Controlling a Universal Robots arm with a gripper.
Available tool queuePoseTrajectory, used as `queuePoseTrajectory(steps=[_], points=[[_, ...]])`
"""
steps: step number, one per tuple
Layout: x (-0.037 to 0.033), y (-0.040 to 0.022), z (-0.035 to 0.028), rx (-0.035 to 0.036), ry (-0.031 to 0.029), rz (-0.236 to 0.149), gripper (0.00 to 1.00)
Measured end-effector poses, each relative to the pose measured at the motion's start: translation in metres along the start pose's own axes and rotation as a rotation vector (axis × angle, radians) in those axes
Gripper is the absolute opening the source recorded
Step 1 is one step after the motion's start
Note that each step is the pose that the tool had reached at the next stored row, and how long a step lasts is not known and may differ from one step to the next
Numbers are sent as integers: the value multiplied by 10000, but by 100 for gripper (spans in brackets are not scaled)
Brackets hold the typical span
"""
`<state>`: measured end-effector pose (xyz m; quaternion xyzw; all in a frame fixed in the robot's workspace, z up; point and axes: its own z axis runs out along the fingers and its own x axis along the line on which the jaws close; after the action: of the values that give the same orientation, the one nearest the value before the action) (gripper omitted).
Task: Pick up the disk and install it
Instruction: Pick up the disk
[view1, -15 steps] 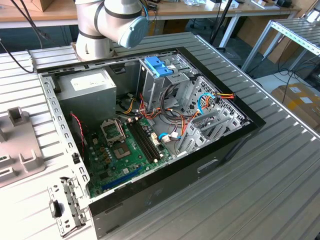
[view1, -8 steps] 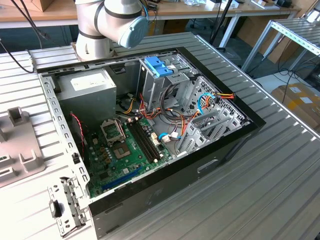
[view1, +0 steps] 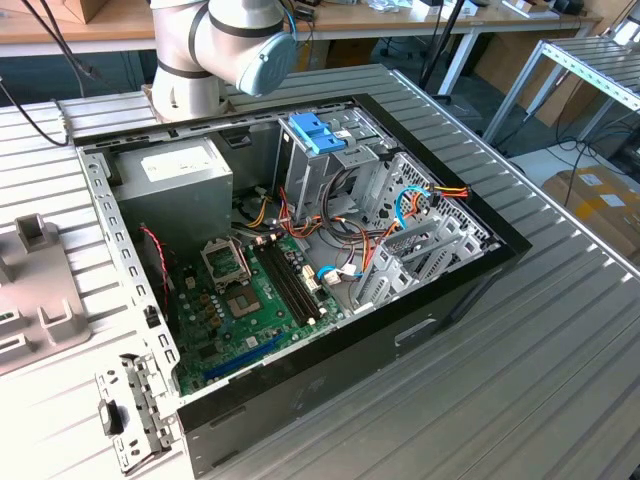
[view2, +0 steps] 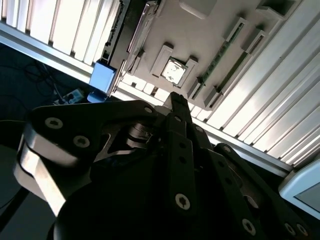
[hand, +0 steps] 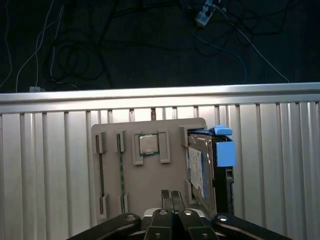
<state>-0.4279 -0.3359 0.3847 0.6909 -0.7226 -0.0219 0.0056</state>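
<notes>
Fingers (hand: 165, 199) together over tray (hand: 150, 182); disk (hand: 200, 167) in side slot nr CPU (hand: 147, 144).

Arm (view1: 215, 55): silver-grey joint housings with a blue-grey end cap, bent at the top edge of the exterior view. Gripper (hand: 171, 194) seen in both wrist views, black linkage body with bolted links folding in from either side. Its two slim fingers (hand: 165, 196) are pressed flat against each other, tips together, clamping nothing.
</notes>
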Motion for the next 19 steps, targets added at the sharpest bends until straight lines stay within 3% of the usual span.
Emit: queuePoseTrajectory(steps=[11, 14, 15, 19], points=[[0, 0, 0, -7, 13, -322, 11], [0, 0, 0, -14, 25, -621, 11], [-14, 1, 0, -19, 32, -799, 11], [-64, 2, 3, -19, 32, -809, 11]])
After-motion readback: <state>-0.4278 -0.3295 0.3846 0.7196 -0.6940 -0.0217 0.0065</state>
